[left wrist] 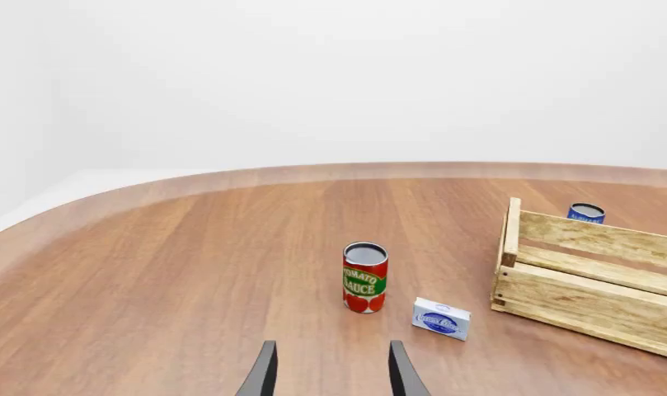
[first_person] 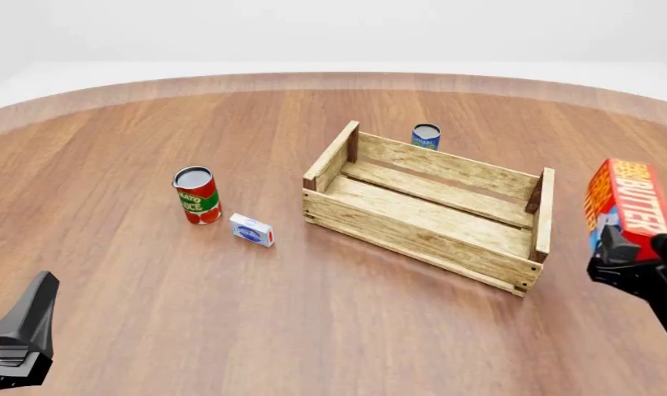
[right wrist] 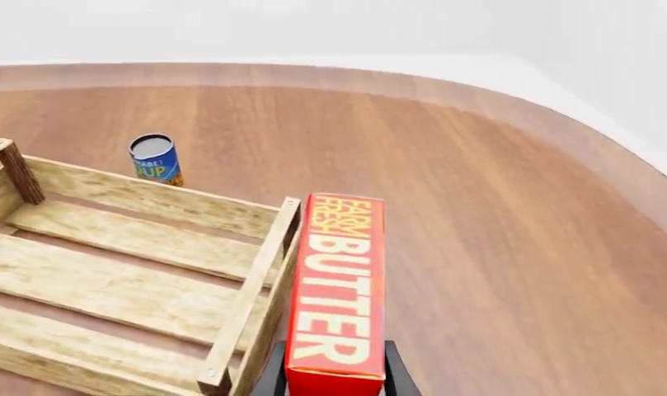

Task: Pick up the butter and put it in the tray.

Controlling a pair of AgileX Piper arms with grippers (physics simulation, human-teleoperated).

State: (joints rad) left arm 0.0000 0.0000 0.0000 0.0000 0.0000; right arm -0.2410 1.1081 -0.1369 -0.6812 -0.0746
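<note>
The butter (first_person: 625,200) is a red-orange carton with yellow-white lettering, held off the table just right of the tray's right end. My right gripper (first_person: 622,250) is shut on its near end. In the right wrist view the butter (right wrist: 339,285) runs lengthwise between the fingers of my right gripper (right wrist: 333,386), just outside the tray's end wall (right wrist: 256,280). The tray (first_person: 421,238), a pale slatted wooden crate, sits mid-table with nothing in it. Low at the near left, far from both, my left gripper (first_person: 25,326) is open and holds nothing; it also shows in its own wrist view (left wrist: 331,375).
A tomato sauce can (first_person: 197,195) and a small white-blue box (first_person: 251,230) stand left of the tray. A blue can (first_person: 425,136) stands behind the tray's far wall. The left wrist view shows the tomato can (left wrist: 365,277), the box (left wrist: 441,318) and the tray's end (left wrist: 580,285).
</note>
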